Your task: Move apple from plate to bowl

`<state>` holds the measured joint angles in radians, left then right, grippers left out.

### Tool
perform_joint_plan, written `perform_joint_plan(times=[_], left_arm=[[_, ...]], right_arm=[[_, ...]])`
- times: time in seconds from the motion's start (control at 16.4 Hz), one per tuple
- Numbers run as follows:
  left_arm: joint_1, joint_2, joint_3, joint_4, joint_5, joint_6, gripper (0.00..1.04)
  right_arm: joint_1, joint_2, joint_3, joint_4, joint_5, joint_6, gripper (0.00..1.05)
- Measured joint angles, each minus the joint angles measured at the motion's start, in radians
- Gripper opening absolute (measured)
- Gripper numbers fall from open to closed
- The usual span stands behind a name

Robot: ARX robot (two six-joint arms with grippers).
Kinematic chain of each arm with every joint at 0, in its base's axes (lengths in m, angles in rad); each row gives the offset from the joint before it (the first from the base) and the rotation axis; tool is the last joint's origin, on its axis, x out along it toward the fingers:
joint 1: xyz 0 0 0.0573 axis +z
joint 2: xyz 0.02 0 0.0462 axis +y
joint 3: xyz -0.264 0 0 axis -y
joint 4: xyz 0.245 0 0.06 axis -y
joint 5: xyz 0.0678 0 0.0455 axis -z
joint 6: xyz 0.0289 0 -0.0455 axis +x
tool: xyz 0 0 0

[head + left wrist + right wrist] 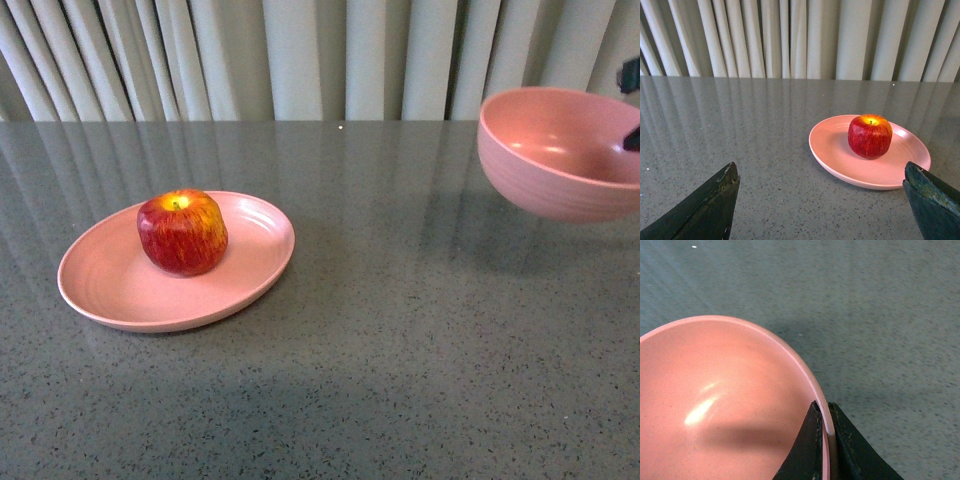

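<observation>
Closest in, the left wrist view shows what the front view does not: the left gripper (820,167) with its two dark fingers (710,205) spread wide apart, low over the grey speckled table (400,380), nothing between them. Just beyond lies the plate (120,285) with the apple (182,232) sitting upright on it, stem hollow up. Further back and well off to the right is the bowl (560,150), empty and a little tilted. From the front only dark scraps at the picture's edge hint at an arm there. The right wrist view settles it: the right gripper (823,405) is pinched on the bowl's rim, one finger inside, one outside. Pale curtains (300,60) hang behind.
</observation>
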<state>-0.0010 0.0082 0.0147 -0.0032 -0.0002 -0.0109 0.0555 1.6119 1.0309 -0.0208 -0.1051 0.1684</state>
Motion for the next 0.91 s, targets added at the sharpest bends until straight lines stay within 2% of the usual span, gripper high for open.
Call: perform_joint_plan(times=[0.3, 0.49, 0.91], left_arm=[[0.000, 0.000, 0.000, 0.000, 0.000, 0.000, 0.98], [0.000, 0.000, 0.000, 0.000, 0.000, 0.000, 0.98], [0.000, 0.000, 0.000, 0.000, 0.000, 0.000, 0.98]], right_arm=[[0.188, -0.003, 0.022, -0.011, 0.015, 0.042, 0.03], [0.258, 0.066, 0.037, -0.013, 0.046, 0.049, 0.03], [0.310, 0.194, 0.080, -0.040, 0.086, 0.056, 0.03]])
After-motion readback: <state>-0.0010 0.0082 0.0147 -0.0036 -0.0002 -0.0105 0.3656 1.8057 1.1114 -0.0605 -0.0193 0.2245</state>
